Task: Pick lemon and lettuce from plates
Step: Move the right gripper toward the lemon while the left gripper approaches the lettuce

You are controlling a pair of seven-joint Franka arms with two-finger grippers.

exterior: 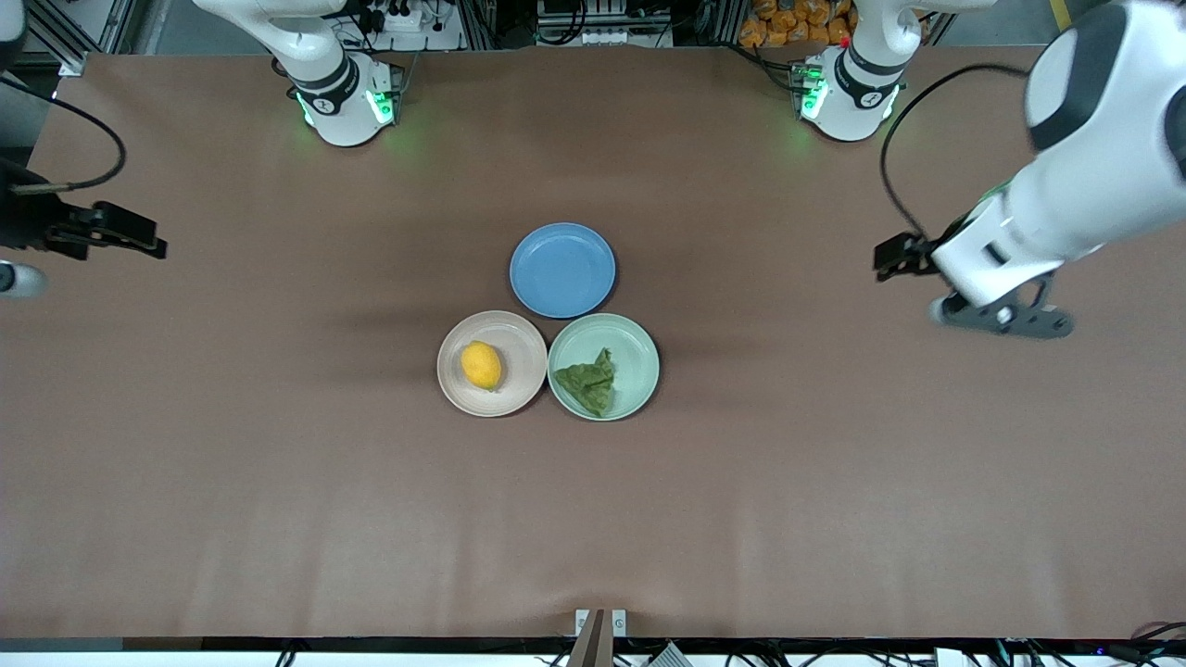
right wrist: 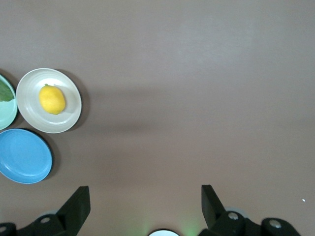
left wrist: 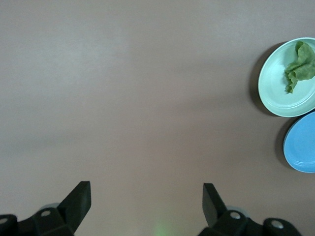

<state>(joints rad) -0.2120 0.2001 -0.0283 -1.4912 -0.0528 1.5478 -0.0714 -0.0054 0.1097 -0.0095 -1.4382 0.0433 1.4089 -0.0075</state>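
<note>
The lemon [exterior: 482,365] lies on the beige-pink plate [exterior: 519,384], the lettuce [exterior: 589,382] on the mint plate [exterior: 639,357] beside it (no readable writing anywhere). The left gripper [left wrist: 146,204] and the right gripper [right wrist: 145,204], fingers apart, hover over bare table.

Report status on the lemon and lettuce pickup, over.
Left gripper and right gripper open, empty, over bare table at their own ends. Lemon on beige plate, lettuce on mint plate, untouched. Nothing in the way.
</note>
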